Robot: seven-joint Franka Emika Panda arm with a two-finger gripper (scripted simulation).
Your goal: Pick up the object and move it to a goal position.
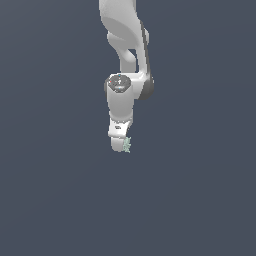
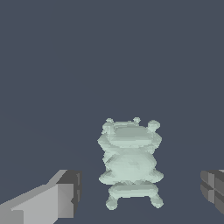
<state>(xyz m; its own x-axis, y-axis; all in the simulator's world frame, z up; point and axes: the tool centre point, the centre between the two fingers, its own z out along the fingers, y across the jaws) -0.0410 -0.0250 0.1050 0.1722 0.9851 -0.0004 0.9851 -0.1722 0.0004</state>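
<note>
Fingers (image 2: 48,203) of our gripper (image 2: 138,197) stand spread wide in the wrist view, one pale pad on one side and a darker ribbed pad on the other, with clear gaps between each of them and the object (image 2: 130,162); we see no contact on either side. That pale mint-green, knobbly lump sits between the pads, roughly centred in the gap, so we judge we are in the approach-and-align step, just ahead of the grasp. In the exterior view the gripper (image 1: 120,142) points down from the arm (image 1: 124,50) and the object (image 1: 127,145) shows as a small speck at the fingertips, just to the exterior view's right of them. Whether it rests on the flat grey ground (image 1: 200,200) we cannot say, since nothing marks a surface. Our next move, as we read it, calls for closing the pads evenly on the lump's broad middle, where its bumpy outline may let it twist or slip, before lifting. No goal marker shows in either view.
</note>
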